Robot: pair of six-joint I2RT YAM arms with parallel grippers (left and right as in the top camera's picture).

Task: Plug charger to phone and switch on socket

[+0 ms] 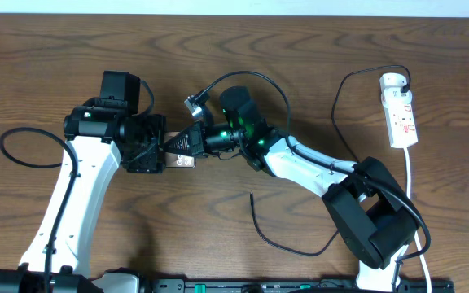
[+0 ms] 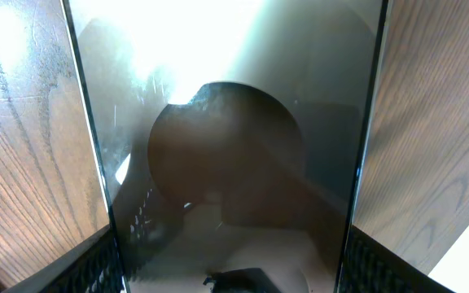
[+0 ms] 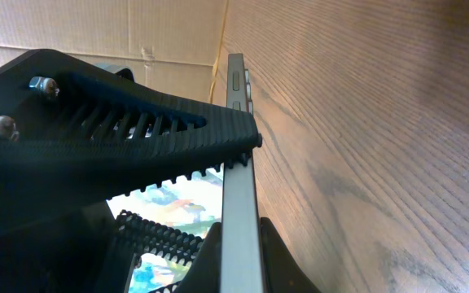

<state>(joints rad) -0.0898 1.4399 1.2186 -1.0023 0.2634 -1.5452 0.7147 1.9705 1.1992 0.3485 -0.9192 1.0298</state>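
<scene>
The phone (image 1: 179,160) is held on edge well above the table, left of centre, between both grippers. My left gripper (image 1: 155,151) is shut across its width; in the left wrist view the glossy phone face (image 2: 234,122) fills the gap between the two fingers (image 2: 234,273). My right gripper (image 1: 175,146) pinches the phone's thin side (image 3: 236,98) between its fingertips (image 3: 241,240). The charger's black cable (image 1: 287,248) lies on the table below the right arm, its free tip (image 1: 252,195) unheld. The white socket strip (image 1: 401,110) lies at the far right.
The charger cable loops up to the socket's top end (image 1: 340,98). The socket's white cord (image 1: 412,187) runs down towards the right arm's base (image 1: 373,228). A loose black robot cable (image 1: 23,150) curves at the left.
</scene>
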